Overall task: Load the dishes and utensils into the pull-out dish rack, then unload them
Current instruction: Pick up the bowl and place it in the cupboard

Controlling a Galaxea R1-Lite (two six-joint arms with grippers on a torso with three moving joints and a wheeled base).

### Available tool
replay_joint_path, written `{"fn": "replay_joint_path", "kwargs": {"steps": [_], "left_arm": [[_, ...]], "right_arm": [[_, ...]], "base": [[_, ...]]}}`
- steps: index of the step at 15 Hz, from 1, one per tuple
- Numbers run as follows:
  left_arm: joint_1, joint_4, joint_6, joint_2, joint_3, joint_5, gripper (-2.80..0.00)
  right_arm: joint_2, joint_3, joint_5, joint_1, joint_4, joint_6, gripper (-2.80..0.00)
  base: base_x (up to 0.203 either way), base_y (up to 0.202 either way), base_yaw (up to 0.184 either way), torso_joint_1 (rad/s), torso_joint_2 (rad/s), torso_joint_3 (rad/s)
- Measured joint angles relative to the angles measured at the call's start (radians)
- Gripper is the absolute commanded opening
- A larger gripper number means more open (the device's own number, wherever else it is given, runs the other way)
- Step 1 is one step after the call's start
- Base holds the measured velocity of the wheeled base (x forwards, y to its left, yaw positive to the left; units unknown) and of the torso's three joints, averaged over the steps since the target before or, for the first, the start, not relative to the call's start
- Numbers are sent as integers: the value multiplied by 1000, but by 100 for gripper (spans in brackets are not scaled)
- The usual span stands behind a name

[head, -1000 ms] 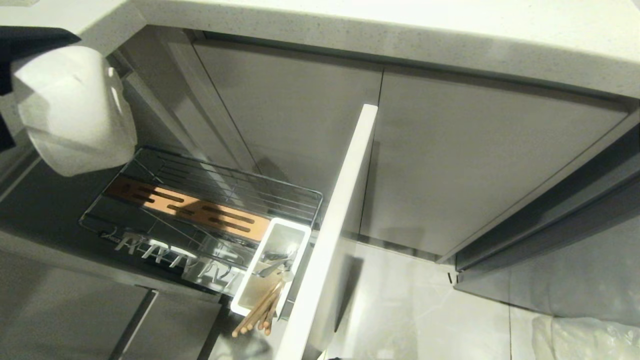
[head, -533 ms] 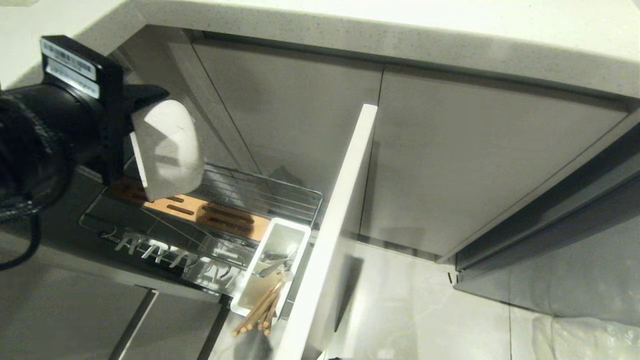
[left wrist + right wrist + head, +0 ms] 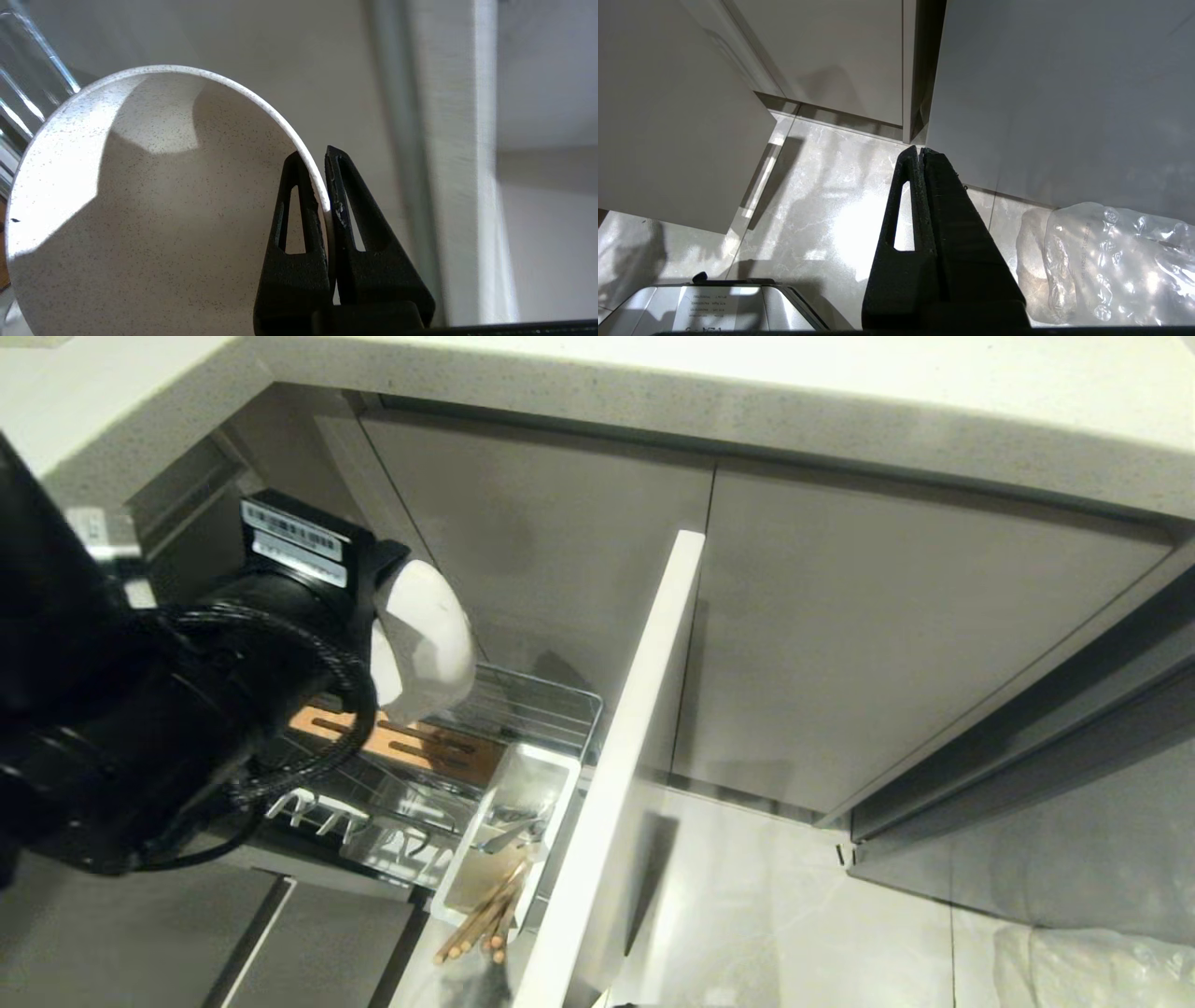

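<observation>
The left gripper (image 3: 325,179), clamped on the rim of the bowl (image 3: 425,644), holds it on edge just above the rack's (image 3: 551,695) wooden strip (image 3: 420,747), so the coming move is likely straight down; the closed right gripper (image 3: 920,154) hangs idle over the floor.

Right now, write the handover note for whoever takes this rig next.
Left gripper: jaws shut on the rim of the cream-white bowl, carried on edge above the pull-out dish rack.
Right gripper: shut, empty, parked over the floor.
Done: chopsticks and fork sit in the white utensil caddy.
Left: set the bowl into the rack. The pink plate is not in view. Then unload everything.
</observation>
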Motion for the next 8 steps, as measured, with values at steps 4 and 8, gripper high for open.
{"fn": "replay_joint_path", "kwargs": {"steps": [4, 8], "left_arm": [[22, -188, -17, 143, 33, 56, -280], [82, -355, -27, 227, 57, 52, -280]], "right_arm": [[0, 0, 0, 0, 0, 0, -280], [0, 0, 0, 0, 0, 0, -280]], "base": [[0, 0, 0, 0, 0, 0], [0, 0, 0, 0, 0, 0]]}}
